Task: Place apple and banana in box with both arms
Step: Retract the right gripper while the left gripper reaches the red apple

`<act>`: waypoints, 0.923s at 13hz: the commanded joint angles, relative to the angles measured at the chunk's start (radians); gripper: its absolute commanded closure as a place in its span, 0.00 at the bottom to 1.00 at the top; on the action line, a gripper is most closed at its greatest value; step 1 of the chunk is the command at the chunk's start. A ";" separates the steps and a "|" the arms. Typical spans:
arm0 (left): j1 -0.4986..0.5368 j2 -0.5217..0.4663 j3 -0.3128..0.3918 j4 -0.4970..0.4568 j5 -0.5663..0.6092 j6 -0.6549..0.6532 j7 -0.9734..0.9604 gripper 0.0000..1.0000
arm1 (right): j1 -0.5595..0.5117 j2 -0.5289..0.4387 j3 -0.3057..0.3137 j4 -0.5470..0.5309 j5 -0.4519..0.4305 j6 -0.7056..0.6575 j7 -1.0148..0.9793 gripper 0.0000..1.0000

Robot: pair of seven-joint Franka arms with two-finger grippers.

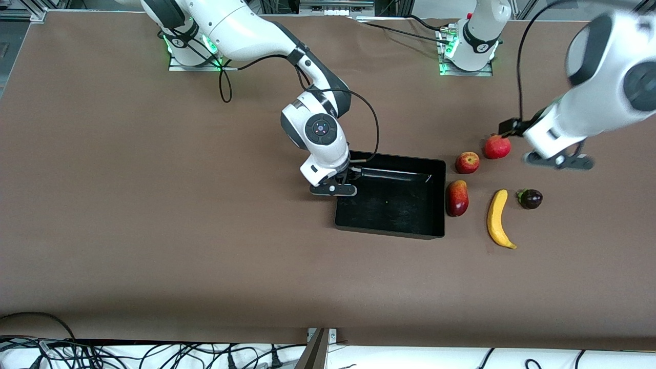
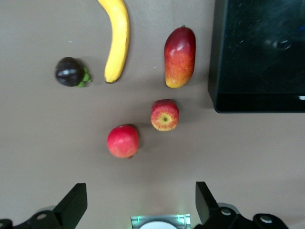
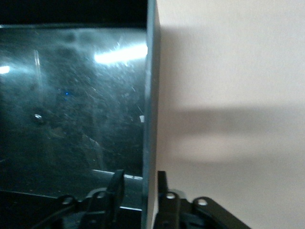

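**At the box wall, fruit not yet touched**

Toward the left arm's end of the table I have the fruit laid out beside the box (image 1: 392,202). The apple (image 1: 467,162) sits just beside the box's corner, with a plain red round fruit (image 1: 497,147) next to it. The banana (image 1: 498,219) lies nearer the front camera, between an oval red-yellow fruit (image 1: 457,198) and a small dark fruit (image 1: 530,199). None of them touch each other, and the box is empty.

My right gripper (image 3: 139,183) is down at the box wall on the right arm's end. Its fingers straddle the thin edge, one inside and one outside, and are opening from it. I judge it is letting go of the box.

My left gripper (image 2: 138,202) hangs over the bare table just past the red round fruit, fingers spread wide and holding nothing.

I expect the apple to be light, firm and smooth-skinned, so it may roll or squirt out of a shallow pinch. I would close across its widest part from above, stem dimple up. The red fruit is close, so the fingers need to drop in cleanly.

The banana should be stiff but curved. I would grip across its narrow width near the middle, so it hangs level and does not swing.
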 commanded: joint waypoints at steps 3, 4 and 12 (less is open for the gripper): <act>0.003 -0.042 -0.001 -0.400 -0.007 0.490 0.030 0.00 | -0.145 -0.213 -0.032 0.009 0.016 -0.254 -0.202 0.00; 0.003 -0.038 -0.002 -0.466 -0.007 0.593 0.021 0.00 | -0.202 -0.262 -0.034 0.009 0.020 -0.304 -0.254 0.00; -0.023 0.100 -0.033 -0.576 -0.005 0.885 -0.044 0.00 | -0.321 -0.658 -0.198 -0.236 0.027 -0.541 -0.593 0.00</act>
